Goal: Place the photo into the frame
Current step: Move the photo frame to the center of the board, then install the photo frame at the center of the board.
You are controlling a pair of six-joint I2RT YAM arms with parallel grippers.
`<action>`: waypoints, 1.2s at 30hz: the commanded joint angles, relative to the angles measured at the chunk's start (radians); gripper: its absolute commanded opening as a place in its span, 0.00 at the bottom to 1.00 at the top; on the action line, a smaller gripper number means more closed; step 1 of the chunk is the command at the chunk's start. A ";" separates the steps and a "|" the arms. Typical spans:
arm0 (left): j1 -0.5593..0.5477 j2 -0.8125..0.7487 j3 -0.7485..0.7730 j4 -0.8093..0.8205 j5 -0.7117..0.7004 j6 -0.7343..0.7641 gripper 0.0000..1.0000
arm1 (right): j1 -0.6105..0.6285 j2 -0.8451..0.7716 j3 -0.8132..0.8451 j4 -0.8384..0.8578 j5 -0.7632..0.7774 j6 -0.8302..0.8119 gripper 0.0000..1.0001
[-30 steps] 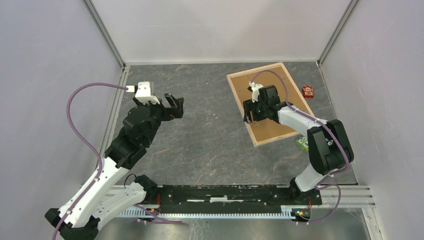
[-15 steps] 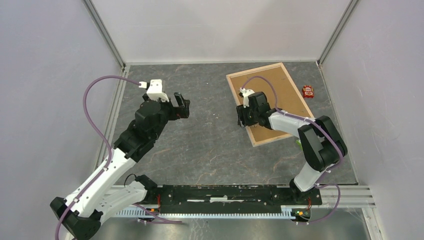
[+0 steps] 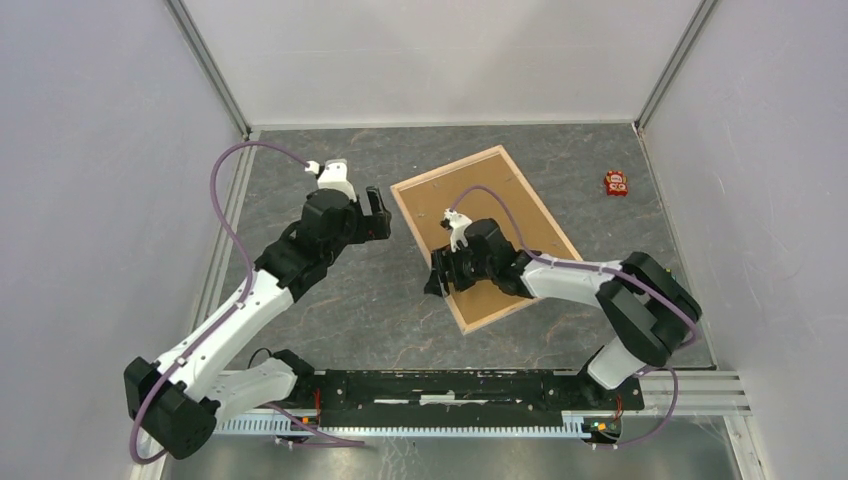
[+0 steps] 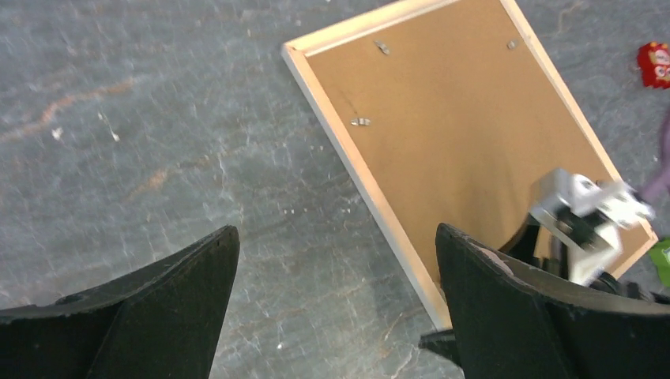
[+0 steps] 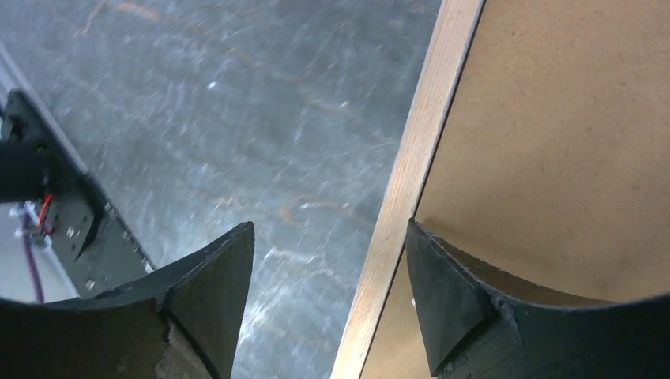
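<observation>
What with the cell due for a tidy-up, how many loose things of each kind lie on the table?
pale wooden frame, brown back facing up: 1
small red packet: 1
small green thing, only partly seen at the edge of the left wrist view: 1
Total: 3

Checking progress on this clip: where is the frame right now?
In the top view, the frame lies back-up on the table right of centre, with the right gripper over its near-left rail and the left gripper beside its left corner.
</observation>
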 commanded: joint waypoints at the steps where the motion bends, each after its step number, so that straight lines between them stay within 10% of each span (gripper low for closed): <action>1: 0.054 0.056 0.021 -0.048 0.120 -0.185 1.00 | 0.014 -0.183 -0.009 -0.136 0.063 0.010 0.81; 6: 0.126 0.269 0.013 0.001 0.444 -0.414 0.85 | 0.006 -0.445 -0.092 -0.356 0.471 0.123 0.92; 11: 0.084 0.602 0.114 0.018 0.660 -0.602 0.61 | -0.029 -0.699 -0.284 -0.328 0.596 0.336 0.74; 36: 0.012 0.786 0.068 0.082 0.421 -0.712 0.37 | -0.216 -0.782 -0.515 -0.230 0.498 0.372 0.49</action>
